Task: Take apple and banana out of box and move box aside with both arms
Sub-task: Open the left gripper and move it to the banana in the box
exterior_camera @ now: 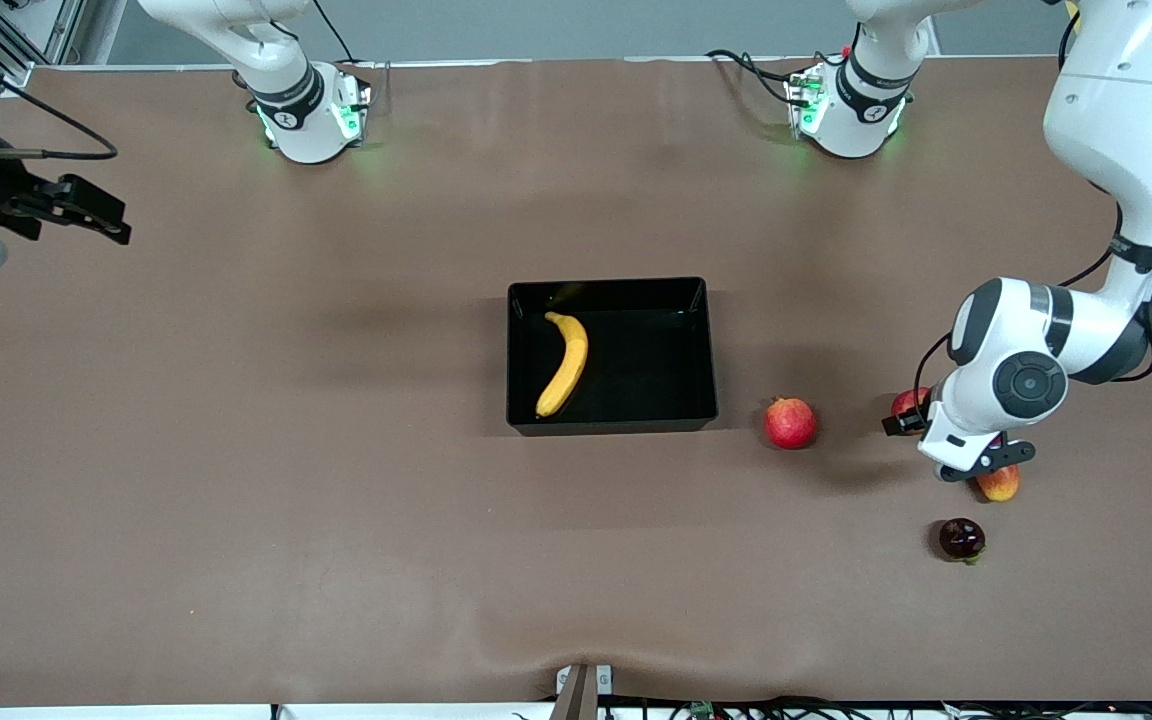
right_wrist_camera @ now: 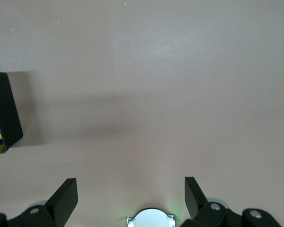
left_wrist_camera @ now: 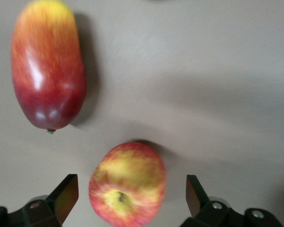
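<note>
The left hand (left_wrist_camera: 131, 187) hangs low over the bench (exterior_camera: 336, 520) with its fingers spread wide. The apple (left_wrist_camera: 128, 184) sits between them on the bench, with a gap at each side, so it is not gripped. In the front view this spot is at about four o'clock from the box (exterior_camera: 511, 350), well apart from it.

The right hand (right_wrist_camera: 131, 189) waits at about ten o'clock from the box, over bare bench, fingers apart and empty.

The apple part looks done. The banana (exterior_camera: 566, 362) lies in the box along its nine o'clock wall, so it has yet to come out. The box sits mid-bench, not yet moved aside.

In the front view the left arm covers most of the apple and part of a red fruit (exterior_camera: 908, 403) at the apple's four o'clock. That is probably the mango (left_wrist_camera: 47, 66) seen in the left wrist view, but I cannot be sure. A pomegranate (exterior_camera: 789, 422) lies just beside the box at four o'clock. A dark fruit (exterior_camera: 961, 539) at the apple's five o'clock is too small to name. The right wrist view catches only a corner of the box.
</note>
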Controlling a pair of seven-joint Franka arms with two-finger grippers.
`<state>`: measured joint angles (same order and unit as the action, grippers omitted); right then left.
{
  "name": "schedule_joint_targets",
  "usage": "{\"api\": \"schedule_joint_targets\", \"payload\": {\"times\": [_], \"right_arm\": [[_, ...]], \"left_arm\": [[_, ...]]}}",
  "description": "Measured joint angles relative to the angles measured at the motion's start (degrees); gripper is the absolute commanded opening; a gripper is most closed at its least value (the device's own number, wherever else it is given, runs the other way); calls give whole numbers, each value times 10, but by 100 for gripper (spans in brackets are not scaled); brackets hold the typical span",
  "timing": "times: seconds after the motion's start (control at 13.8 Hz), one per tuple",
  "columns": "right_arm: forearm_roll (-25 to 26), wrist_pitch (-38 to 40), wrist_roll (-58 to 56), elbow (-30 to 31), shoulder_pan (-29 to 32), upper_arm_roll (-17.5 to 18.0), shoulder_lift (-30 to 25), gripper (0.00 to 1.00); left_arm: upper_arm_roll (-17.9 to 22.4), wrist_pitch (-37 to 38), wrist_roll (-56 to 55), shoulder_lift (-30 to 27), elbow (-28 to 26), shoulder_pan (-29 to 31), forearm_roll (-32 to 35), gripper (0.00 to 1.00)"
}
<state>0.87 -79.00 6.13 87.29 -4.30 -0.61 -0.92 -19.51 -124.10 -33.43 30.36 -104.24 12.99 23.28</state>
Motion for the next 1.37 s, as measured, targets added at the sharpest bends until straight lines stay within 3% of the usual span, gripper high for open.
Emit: {"api": "schedule_joint_targets", "payload": {"times": [0.29,0.51,0.72,1.01,1.37], "right_arm": [[0,5,3,2,-5,0,0,100],[0,17,7,2,-5,0,0,100],[0,15,9,2,-6,0,1,100],[-1,15,9,2,-6,0,1,100],[-6,16,12,4,-7,0,3,100]], "left_arm": [[-120,70,-9,-48,26,-2,0,100],[-208,84,-25,-48,35,-29,0,100],[-215,82,-31,-15,74,-134,0,100],[-209,75,-36,73,158,-240,20,100],[-145,3,-38,148,194,-338,24,100]]}}
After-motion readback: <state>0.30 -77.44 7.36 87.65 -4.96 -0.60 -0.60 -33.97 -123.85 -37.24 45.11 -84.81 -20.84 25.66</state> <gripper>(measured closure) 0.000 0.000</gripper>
